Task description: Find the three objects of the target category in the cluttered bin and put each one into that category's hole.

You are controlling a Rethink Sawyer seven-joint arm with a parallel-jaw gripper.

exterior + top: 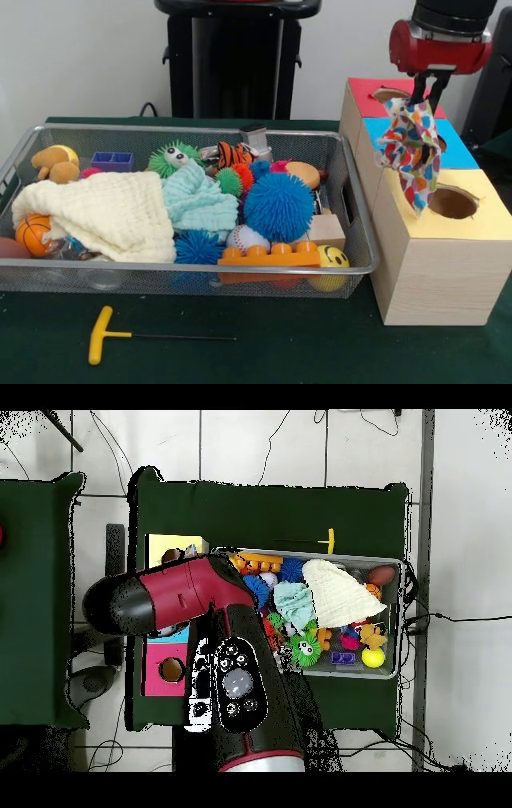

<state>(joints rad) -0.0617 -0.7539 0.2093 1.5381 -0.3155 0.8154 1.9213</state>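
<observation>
Taking the wire bin as the landmark and reading from its left: a cream blanket fills the bin's left half, a folded mint cloth lies beside it toward the middle, and a blue spiky ball sits right of that, among other toys. Outside the bin's right wall stands the wooden sorting box with red, blue and yellow tops, each with a hole. Above the box hangs the patterned cloth — limp and, by the look of it, very light, draping down between the blue hole and the yellow hole. Such fabric folds and catches on rims, so a pinch at one corner or edge, letting the rest trail, seems the sound grip. The gripper has its fingers drawn close together on the cloth's top edge and touches nothing else; the overhead view hides it under the arm.
</observation>
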